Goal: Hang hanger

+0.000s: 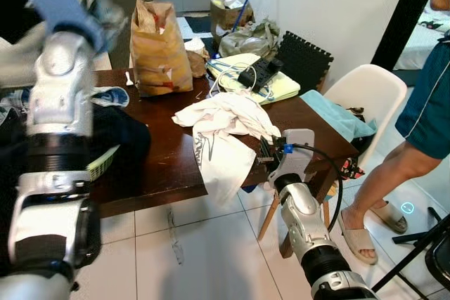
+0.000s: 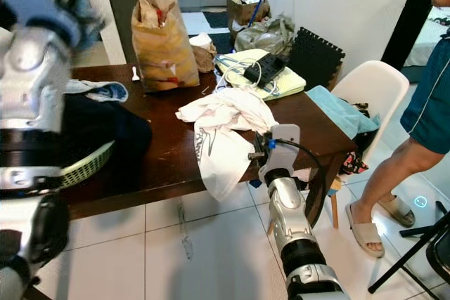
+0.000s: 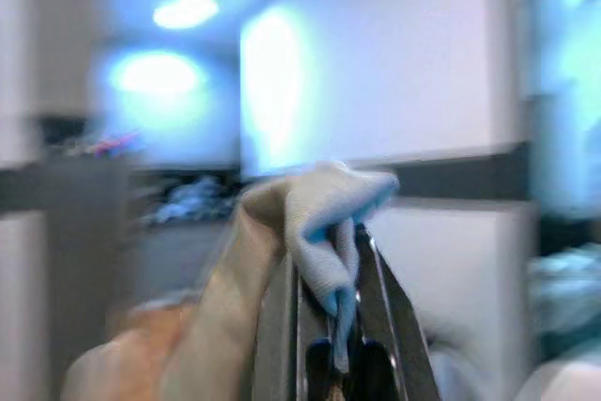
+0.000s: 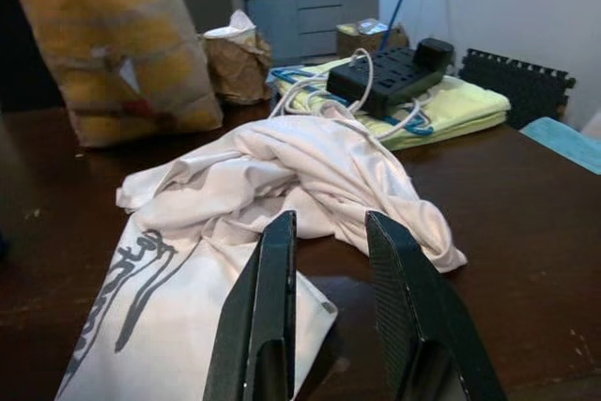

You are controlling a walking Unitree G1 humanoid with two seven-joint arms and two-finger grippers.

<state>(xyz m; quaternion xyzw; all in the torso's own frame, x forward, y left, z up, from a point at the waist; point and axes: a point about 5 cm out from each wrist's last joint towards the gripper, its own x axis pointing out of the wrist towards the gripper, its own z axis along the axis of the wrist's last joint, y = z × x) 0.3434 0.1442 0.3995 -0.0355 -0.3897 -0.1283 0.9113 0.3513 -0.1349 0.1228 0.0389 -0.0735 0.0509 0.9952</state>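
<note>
My left arm is raised high at the left. In the left wrist view, my left gripper is shut on a fold of pale cloth, which drapes over its fingertips; that view is blurred. My right gripper is open and low at the table's front edge. Its fingers point at a crumpled white T-shirt with a grey print, which lies on the dark wooden table and hangs over its front edge. I cannot make out a hanger.
A brown paper bag stands at the back of the table. A black power strip lies on a yellow-green towel. Dark clothing covers the table's left. A white chair and a person's legs in sandals are at the right.
</note>
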